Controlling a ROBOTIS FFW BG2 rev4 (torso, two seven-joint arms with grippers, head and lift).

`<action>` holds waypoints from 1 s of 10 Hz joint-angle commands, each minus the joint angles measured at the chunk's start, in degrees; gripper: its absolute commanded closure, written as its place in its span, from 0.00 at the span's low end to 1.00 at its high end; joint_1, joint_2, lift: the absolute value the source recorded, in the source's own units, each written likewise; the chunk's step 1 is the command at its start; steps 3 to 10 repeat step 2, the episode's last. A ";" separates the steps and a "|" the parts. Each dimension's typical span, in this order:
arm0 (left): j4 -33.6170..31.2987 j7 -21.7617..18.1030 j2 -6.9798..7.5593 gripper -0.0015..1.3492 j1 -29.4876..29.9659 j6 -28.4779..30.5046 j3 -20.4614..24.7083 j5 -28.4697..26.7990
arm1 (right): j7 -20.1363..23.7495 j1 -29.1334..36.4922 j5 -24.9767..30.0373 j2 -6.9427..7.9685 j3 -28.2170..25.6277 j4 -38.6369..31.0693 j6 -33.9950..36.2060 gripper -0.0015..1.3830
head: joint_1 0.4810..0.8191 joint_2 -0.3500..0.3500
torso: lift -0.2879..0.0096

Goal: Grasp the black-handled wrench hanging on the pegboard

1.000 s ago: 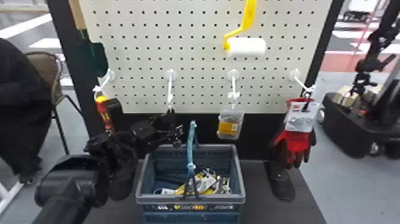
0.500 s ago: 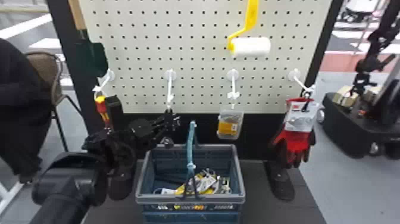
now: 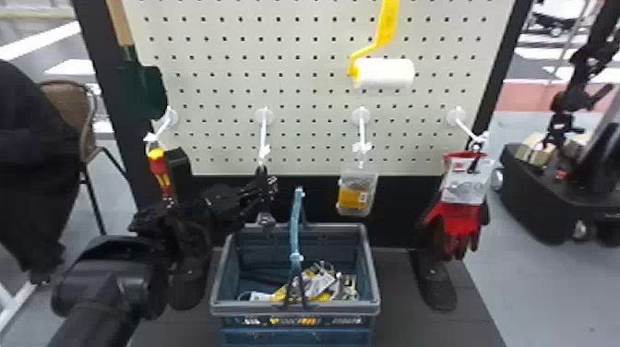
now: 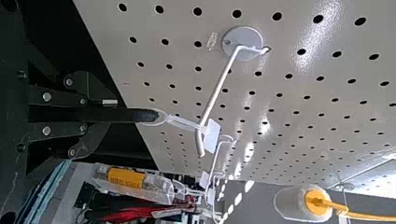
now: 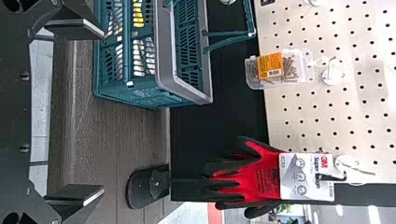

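Observation:
The black-handled wrench [image 3: 266, 218] hangs from a white hook [image 3: 263, 131] on the pegboard [image 3: 300, 46], just above the basket's back left corner. My left gripper [image 3: 256, 188] comes in from the lower left and is shut on its handle. In the left wrist view the handle [image 4: 137, 115] runs straight out between my fingers [image 4: 56, 95], and its clear loop is still on the hook's tip [image 4: 201, 140]. My right gripper [image 5: 79, 112] stands wide open over the table, facing the basket [image 5: 182, 51] and the red gloves [image 5: 252, 175].
A teal basket [image 3: 221, 277] with several packaged items sits on the table below the wrench. Also on the board: a red-and-yellow screwdriver [image 3: 158, 167], a clear plastic box of screws [image 3: 353, 196], red gloves [image 3: 454, 217] and a yellow paint roller [image 3: 383, 71]. A dark-clothed person [image 3: 32, 161] is at the left.
My left gripper has closed on the wrench handle, just under the hook. The other hanging things have not moved.

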 commanded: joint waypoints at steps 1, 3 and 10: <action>0.00 0.00 0.07 0.90 -0.16 -0.08 -0.30 0.04 | 0.00 -0.04 0.00 -0.10 0.00 0.00 0.00 0.10 | 0.20 0.50 | 0.63; 0.00 0.00 0.07 0.90 -0.16 -0.17 -0.48 0.13 | 0.00 -0.04 0.00 -0.10 0.00 0.00 0.00 0.10 | 0.20 0.50 | 0.63; 0.00 0.00 0.07 0.90 -0.16 -0.17 -0.48 0.13 | 0.00 -0.04 0.00 -0.10 0.00 0.00 0.00 0.10 | 0.20 0.50 | 0.63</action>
